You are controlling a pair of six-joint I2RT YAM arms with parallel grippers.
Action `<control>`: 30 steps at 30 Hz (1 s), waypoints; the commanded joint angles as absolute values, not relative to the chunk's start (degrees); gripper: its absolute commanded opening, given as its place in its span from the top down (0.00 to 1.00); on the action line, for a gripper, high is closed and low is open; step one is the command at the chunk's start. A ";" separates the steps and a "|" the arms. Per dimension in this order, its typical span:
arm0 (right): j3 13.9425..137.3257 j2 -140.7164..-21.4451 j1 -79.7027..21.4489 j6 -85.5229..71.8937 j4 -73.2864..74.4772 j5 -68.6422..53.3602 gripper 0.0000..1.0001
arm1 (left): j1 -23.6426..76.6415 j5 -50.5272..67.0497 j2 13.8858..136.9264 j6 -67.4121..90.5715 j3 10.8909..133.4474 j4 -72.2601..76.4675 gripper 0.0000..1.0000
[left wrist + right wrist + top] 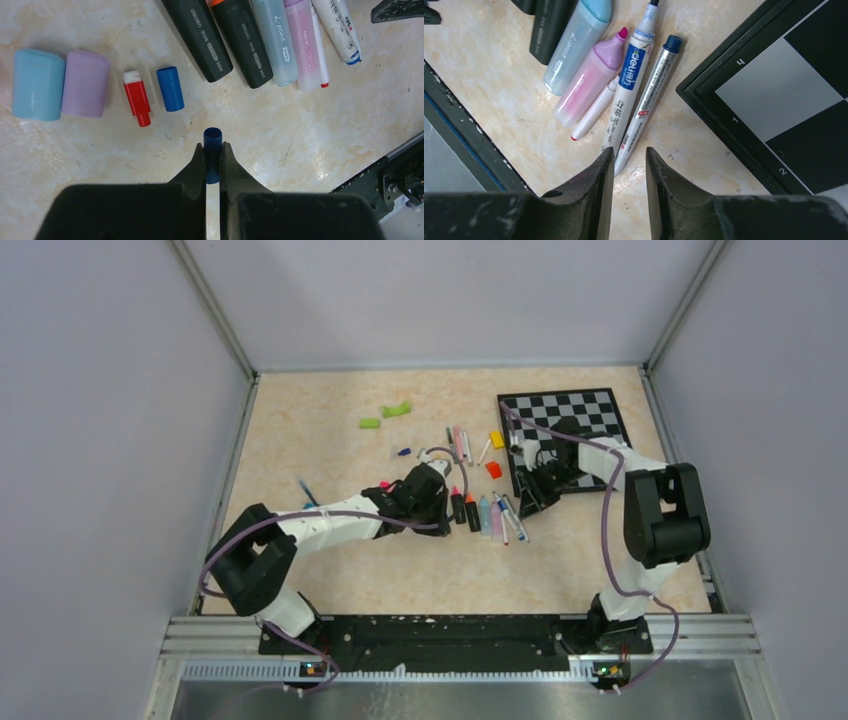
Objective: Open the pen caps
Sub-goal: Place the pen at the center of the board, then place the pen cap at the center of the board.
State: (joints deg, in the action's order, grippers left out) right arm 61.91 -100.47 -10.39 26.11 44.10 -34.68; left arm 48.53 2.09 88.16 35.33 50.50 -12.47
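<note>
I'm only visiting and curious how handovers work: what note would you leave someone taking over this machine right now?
Left gripper: shut on a small dark blue plastic cap.
Right gripper: open, holding nothing, at the end of the slim silver pen lying on the table.
Done: a light blue cap, a lilac cap, a red cap and a blue cap lie loose beside the black highlighter; the pink highlighter shows its bare tip.
Left: put down the held cap; check the thin pens farther back, too small to judge.
</note>
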 commanded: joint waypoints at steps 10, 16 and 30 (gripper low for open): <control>51.13 -80.26 -1.95 24.92 37.25 -54.13 0.66 | 48.95 -5.21 97.23 37.31 64.22 -22.10 0.95; 49.71 -78.76 -0.21 24.44 35.70 -57.20 0.65 | 49.30 -5.96 100.58 37.45 67.01 -23.74 0.91; 49.15 -79.38 2.27 24.85 36.01 -59.04 0.65 | 49.48 -4.94 102.24 37.70 67.62 -23.59 0.72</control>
